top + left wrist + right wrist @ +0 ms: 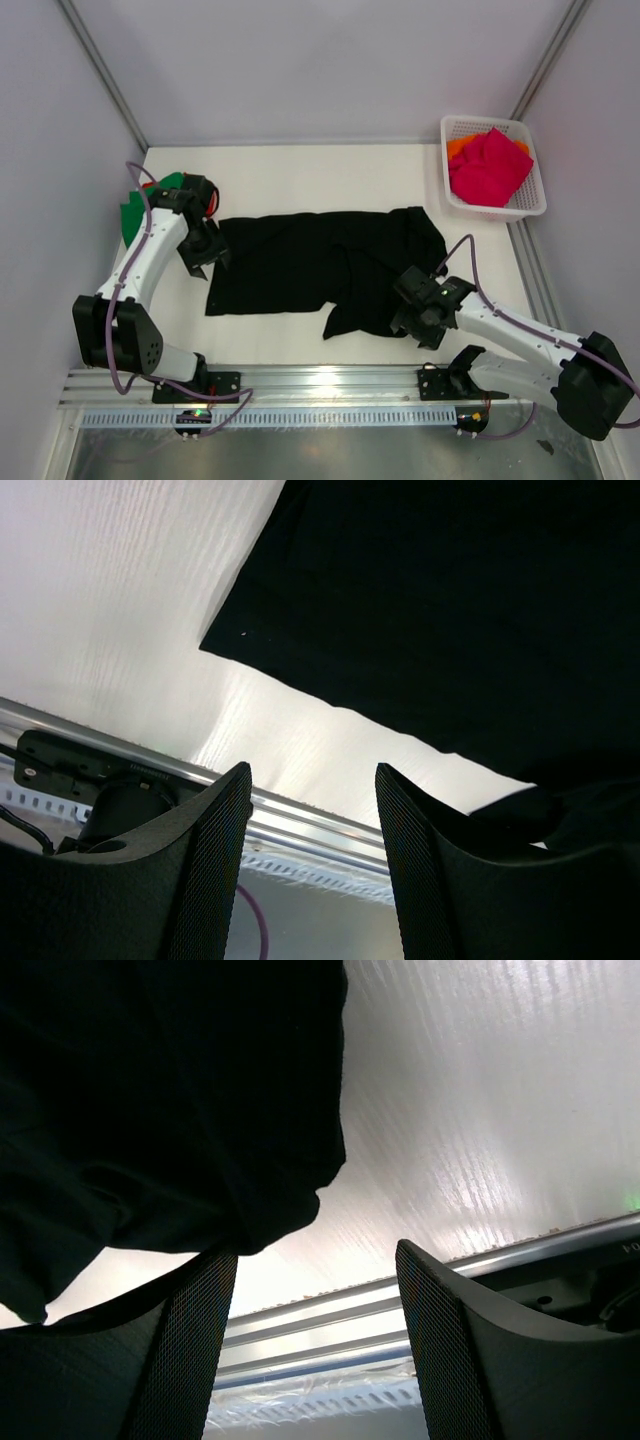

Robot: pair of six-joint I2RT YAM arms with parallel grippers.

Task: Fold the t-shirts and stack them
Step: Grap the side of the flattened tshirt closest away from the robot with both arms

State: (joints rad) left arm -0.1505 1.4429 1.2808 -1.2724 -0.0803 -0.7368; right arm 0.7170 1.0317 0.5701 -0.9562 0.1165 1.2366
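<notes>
Table (pixel 300 170) corner basket (pixel 470 124) w/ pink shirt (pixel 490 165)

Black t-shirt (pixel 300 265), white lattice basket (pixel 497 211)

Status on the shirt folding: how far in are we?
Early. Done: green shirt sits at the left edge of the table, fold not visible. In hand: black shirt lies spread, rumpled at its right end; left gripper and right gripper open at either end, gripping nothing. Left: pink shirt and orange shirt in the basket.
</notes>
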